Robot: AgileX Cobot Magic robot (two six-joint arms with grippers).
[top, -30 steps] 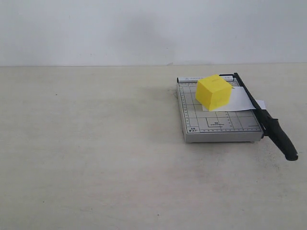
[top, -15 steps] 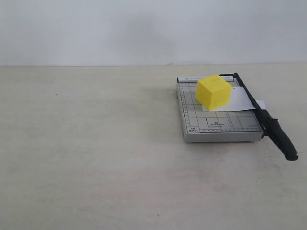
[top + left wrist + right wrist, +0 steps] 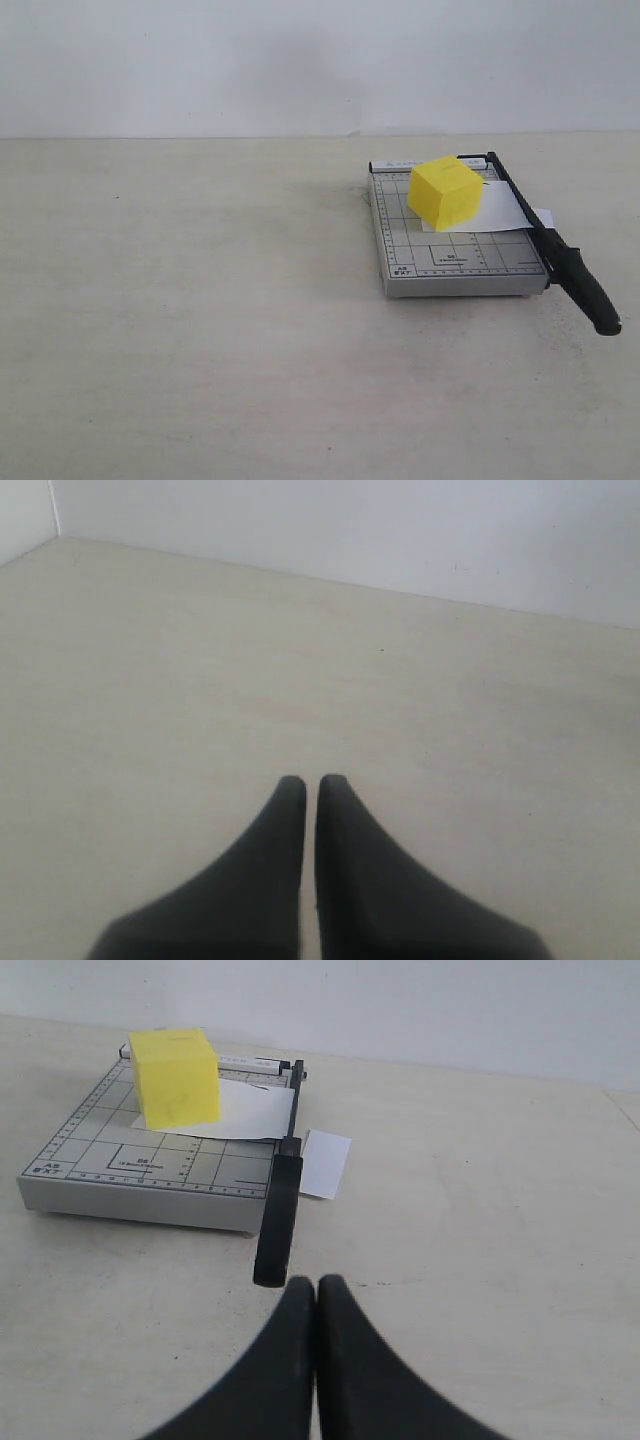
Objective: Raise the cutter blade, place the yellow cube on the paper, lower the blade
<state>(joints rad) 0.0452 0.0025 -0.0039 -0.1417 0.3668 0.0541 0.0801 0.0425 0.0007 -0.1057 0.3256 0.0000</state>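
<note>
A: Where is the yellow cube (image 3: pixel 446 192) sitting?
B: It is resting on the paper (image 3: pixel 500 210), toward the far end of the grey gridded trimmer base (image 3: pixel 450 265). The cutter blade (image 3: pixel 570 270) is lying flat across the paper along the base's right edge.
A: And the grippers?
B: The left gripper (image 3: pixel 302 780) is hanging over bare table (image 3: pixel 150 680), fingers pressed together, gripping nothing. The right gripper (image 3: pixel 303 1282) is likewise closed and empty, facing the blade's handle.

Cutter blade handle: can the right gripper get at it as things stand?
Probably yes. The cutter blade handle lies flat just ahead of the right gripper, with only table surface between them. The jaws are shut, so they would need to open first.
</note>
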